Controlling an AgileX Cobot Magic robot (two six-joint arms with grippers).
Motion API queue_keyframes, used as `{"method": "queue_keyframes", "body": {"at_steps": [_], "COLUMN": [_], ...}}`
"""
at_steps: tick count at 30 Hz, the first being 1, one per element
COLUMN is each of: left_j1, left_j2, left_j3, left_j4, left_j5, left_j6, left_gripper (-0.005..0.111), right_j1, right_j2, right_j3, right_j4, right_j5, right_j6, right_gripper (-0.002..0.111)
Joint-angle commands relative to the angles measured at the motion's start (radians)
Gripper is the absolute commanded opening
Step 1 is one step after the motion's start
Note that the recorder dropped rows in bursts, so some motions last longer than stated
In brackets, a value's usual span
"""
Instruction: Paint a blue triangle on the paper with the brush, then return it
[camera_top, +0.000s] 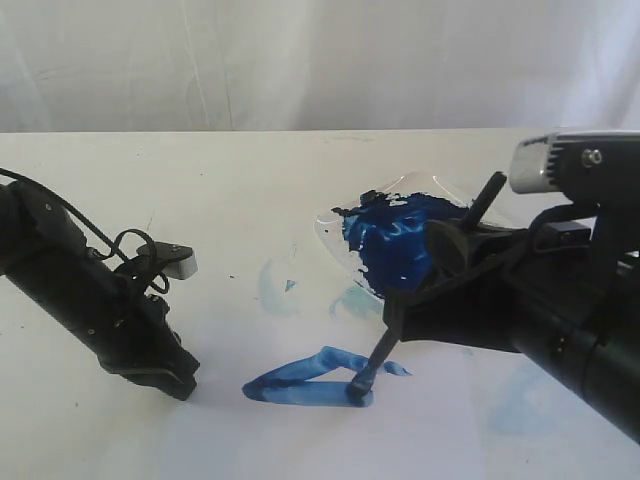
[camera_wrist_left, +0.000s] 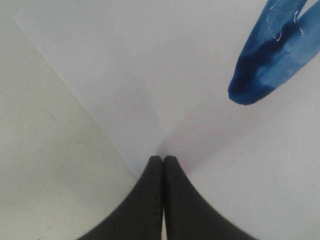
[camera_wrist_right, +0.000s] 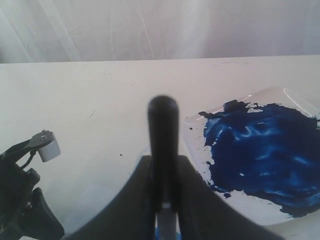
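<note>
My right gripper (camera_top: 402, 312) is shut on the black-handled brush (camera_top: 378, 350), which slants down with its tip touching the right end of the blue triangle (camera_top: 305, 380). The triangle is a flat outline of thick strokes on the white paper (camera_top: 420, 435). In the right wrist view the brush handle (camera_wrist_right: 162, 135) stands up between the fingers of the right gripper (camera_wrist_right: 162, 167). My left gripper (camera_wrist_left: 163, 159) is shut with nothing in it, its tips down on the paper (camera_wrist_left: 190, 70) near the sheet's edge. The triangle's left corner (camera_wrist_left: 267, 65) lies close by. The left gripper (camera_top: 168, 378) sits just left of the triangle.
A clear square paint dish (camera_top: 335, 235) smeared with dark blue paint (camera_top: 400, 235) stands behind the triangle, under the right arm; the dish (camera_wrist_right: 300, 102) also shows in the right wrist view. Faint pale-blue smears (camera_top: 270, 288) mark the table. A white curtain (camera_top: 300, 60) closes the back.
</note>
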Motion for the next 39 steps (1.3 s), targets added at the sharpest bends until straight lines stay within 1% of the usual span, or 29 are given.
{"method": "queue_keyframes", "body": {"at_steps": [1,7,12,19,28,39], "left_j1": [-0.005,-0.005,-0.005,-0.005,-0.005,-0.005], "left_j2": [0.003,0.003,0.003,0.003,0.003,0.003], "left_j3": [0.008,0.008,0.008,0.008,0.008,0.008], "left_j4": [-0.011,-0.011,-0.011,-0.011,-0.011,-0.011], "left_j5": [0.018,0.018,0.018,0.016,0.016,0.016], "left_j6": [0.000,0.000,0.000,0.000,0.000,0.000], "left_gripper": [0.000,0.000,0.000,0.000,0.000,0.000], "right_j1": [0.000,0.000,0.000,0.000,0.000,0.000], "right_j2": [-0.004,-0.004,-0.006,-0.006,-0.008,-0.105], "right_j3": [0.017,0.025,0.025,0.025,0.025,0.025], "right_j4": [-0.045,-0.029,0.009,0.080,0.116,0.193], "right_j5": [-0.007,-0.031,-0.073,-0.086,-0.131,-0.181], "right_j6": [0.041,0.040,0.007,-0.062,-0.089,-0.187], "right_gripper": [0.000,0.000,0.000,0.000,0.000,0.000]}}
